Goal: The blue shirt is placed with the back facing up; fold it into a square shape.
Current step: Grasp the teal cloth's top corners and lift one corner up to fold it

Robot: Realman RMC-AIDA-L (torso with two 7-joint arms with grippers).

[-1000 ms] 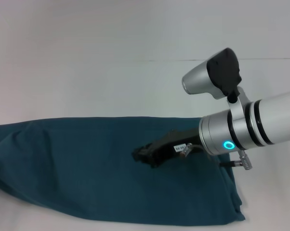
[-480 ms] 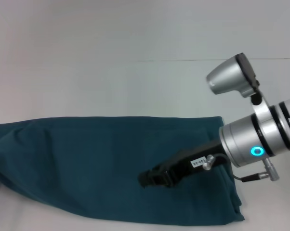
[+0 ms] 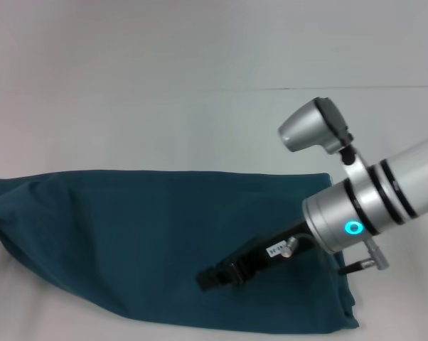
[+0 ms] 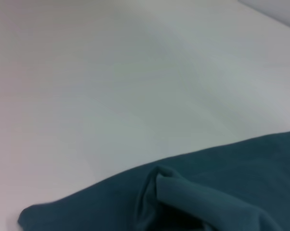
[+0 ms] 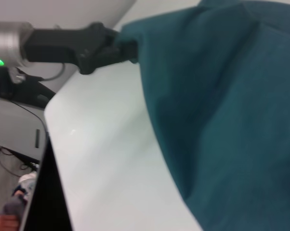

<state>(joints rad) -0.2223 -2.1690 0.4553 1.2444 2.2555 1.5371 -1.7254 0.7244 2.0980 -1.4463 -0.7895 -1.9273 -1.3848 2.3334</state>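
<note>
The blue shirt (image 3: 129,241) lies as a long folded band across the near part of the white table, plain side up. My right gripper (image 3: 215,275) hangs low over the shirt's right half, close to its front edge, pointing left. The right wrist view looks along the blue shirt (image 5: 222,96) to its far end, where my left gripper (image 5: 122,45) is shut on the cloth's corner at the table's side. A raised fold of the blue shirt (image 4: 183,192) shows in the left wrist view.
Bare white table (image 3: 200,121) stretches behind the shirt to a far edge line. In the right wrist view the table's side edge (image 5: 51,144) drops to a dark floor with cables and equipment (image 5: 15,91).
My right gripper has moved from the shirt's middle toward its front edge. The right forearm has swung with it. The shirt has barely shifted.
</note>
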